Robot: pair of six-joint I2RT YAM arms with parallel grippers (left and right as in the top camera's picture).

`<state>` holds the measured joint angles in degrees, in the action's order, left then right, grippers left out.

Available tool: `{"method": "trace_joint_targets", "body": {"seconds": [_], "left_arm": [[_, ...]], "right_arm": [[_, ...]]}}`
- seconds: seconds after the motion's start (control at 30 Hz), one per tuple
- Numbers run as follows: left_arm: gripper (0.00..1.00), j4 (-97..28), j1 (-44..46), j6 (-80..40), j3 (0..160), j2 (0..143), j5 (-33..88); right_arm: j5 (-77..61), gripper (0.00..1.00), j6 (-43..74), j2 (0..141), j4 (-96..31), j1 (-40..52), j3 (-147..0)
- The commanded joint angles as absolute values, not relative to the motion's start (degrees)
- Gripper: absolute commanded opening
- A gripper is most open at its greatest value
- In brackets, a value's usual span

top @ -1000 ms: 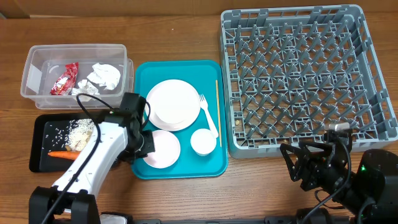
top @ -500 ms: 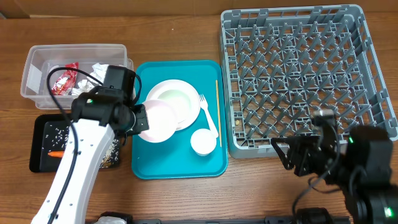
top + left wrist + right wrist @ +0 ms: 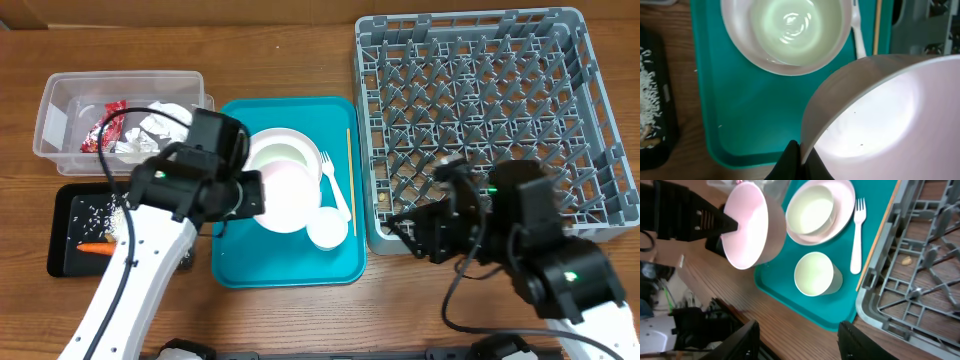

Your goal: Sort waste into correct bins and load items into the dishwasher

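My left gripper (image 3: pixel 250 196) (image 3: pixel 799 150) is shut on the rim of a white bowl (image 3: pixel 287 200) (image 3: pixel 880 115) (image 3: pixel 747 227), held tilted above the teal tray (image 3: pixel 290 262). On the tray lie the white plate (image 3: pixel 300 180) with a second bowl (image 3: pixel 285 158) (image 3: pixel 812 210) on it, the small cup (image 3: pixel 327 228) (image 3: pixel 814 274), the fork (image 3: pixel 335 185) (image 3: pixel 857 235) and the wooden stick (image 3: pixel 349 170). My right gripper (image 3: pixel 415 235) (image 3: pixel 800 330) hangs open and empty over the table by the tray's front right corner. The grey dish rack (image 3: pixel 480 110) stands at the right.
The clear tub (image 3: pixel 60 110) at the back left holds the red wrapper (image 3: pixel 100 130) and crumpled napkins (image 3: pixel 155 120). The black tray (image 3: pixel 65 215) in front of it holds rice (image 3: pixel 105 210) and the carrot (image 3: pixel 97 247).
My left gripper lifted the bowl off the tray's front left and carried it right over the tray's middle. My right arm swung left from the table's front right toward the tray.
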<state>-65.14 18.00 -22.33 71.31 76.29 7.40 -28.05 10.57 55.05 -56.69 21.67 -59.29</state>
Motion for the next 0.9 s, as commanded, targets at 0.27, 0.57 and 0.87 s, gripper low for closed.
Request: {"method": "trace_joint_targets", "body": {"seconds": [0.27,0.57,0.87], "left_arm": [[0.06,-64.71,22.31,-22.35,72.49,75.68,8.84],[0.06,-64.69,22.96,-22.37,72.49,75.68,9.08],[0.06,-64.71,22.96,-22.37,72.49,75.68,9.13]], "right_arm": [[-19.33,0.53,15.07,63.79,-48.14,33.36,-59.35],[-14.31,0.53,15.07,67.51,-41.19,37.69,-59.35],[-12.53,0.53,15.07,73.65,-35.14,39.0,-59.35]]}}
